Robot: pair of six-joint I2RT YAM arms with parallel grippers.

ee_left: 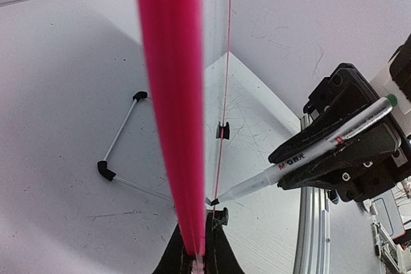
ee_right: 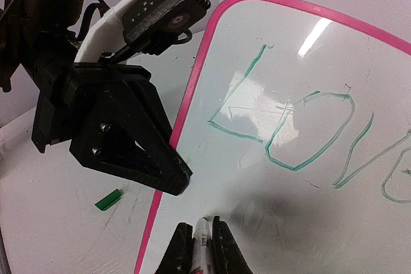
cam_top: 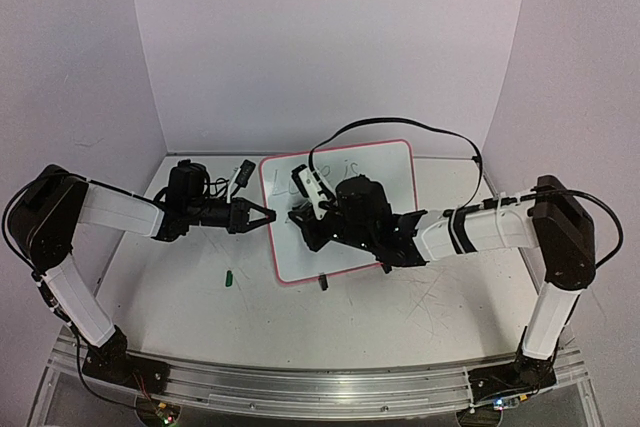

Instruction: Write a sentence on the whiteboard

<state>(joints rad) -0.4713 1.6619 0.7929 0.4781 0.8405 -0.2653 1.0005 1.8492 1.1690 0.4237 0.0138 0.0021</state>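
Note:
The whiteboard (cam_top: 385,182) with its pink-red frame stands tilted at the table's middle. My left gripper (cam_top: 266,217) is shut on the board's left frame edge (ee_left: 173,126), as the left wrist view (ee_left: 203,235) shows. My right gripper (cam_top: 297,215) is shut on a white marker (ee_right: 203,243), gripped between its fingers (ee_right: 202,229). The marker's tip touches bare board below the "L". Green handwriting (ee_right: 302,139) reads "Love" in the right wrist view; the top view shows "Love is" (cam_top: 335,172). The marker (ee_left: 257,183) and right gripper (ee_left: 302,158) also show in the left wrist view.
A green marker cap (cam_top: 228,277) lies on the table left of the board, also in the right wrist view (ee_right: 108,199). A black clip foot (cam_top: 322,283) sits at the board's lower edge. A wire stand (ee_left: 119,152) shows behind the board. White walls enclose the table.

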